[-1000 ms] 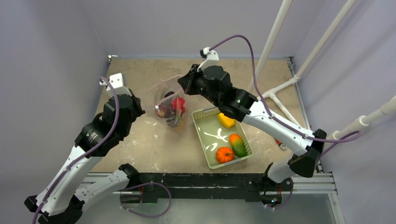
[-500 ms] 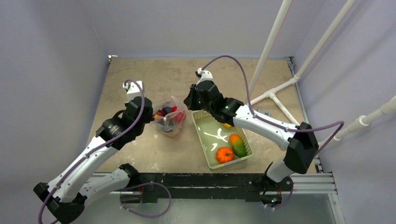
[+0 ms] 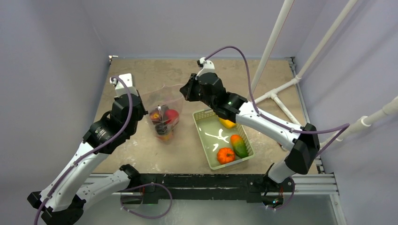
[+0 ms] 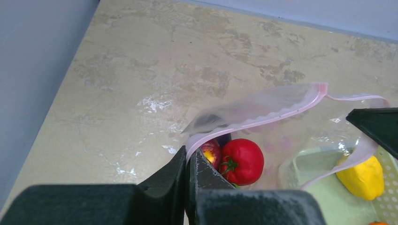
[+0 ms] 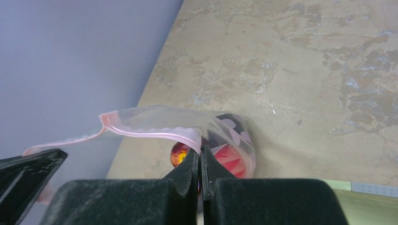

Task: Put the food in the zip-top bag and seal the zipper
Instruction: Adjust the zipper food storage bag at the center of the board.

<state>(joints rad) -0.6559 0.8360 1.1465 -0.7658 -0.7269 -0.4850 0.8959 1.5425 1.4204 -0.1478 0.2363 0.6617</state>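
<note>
The zip-top bag (image 3: 162,105) hangs between both arms, its mouth stretched open. My left gripper (image 3: 142,110) is shut on the pink zipper (image 4: 281,108) at the bag's left end (image 4: 189,152). My right gripper (image 3: 185,92) is shut on the zipper (image 5: 155,133) at the right end (image 5: 201,149). Inside the bag lie a red tomato (image 4: 241,161), a peach (image 4: 211,152) and a dark eggplant (image 3: 164,129). More food sits in the basket: a yellow pepper (image 3: 227,123), an orange pumpkin (image 3: 225,155) and a green-orange piece (image 3: 240,146).
The pale green basket (image 3: 205,138) stands right of the bag, under the right forearm. White pipes (image 3: 277,35) slant across the back right corner. Grey walls close the table (image 3: 141,75) on the left and the far side.
Half a second ago the bag sagged low between the grippers. Both grippers have since risen and drawn apart, stretching the bag upright again, as it was one second ago.
</note>
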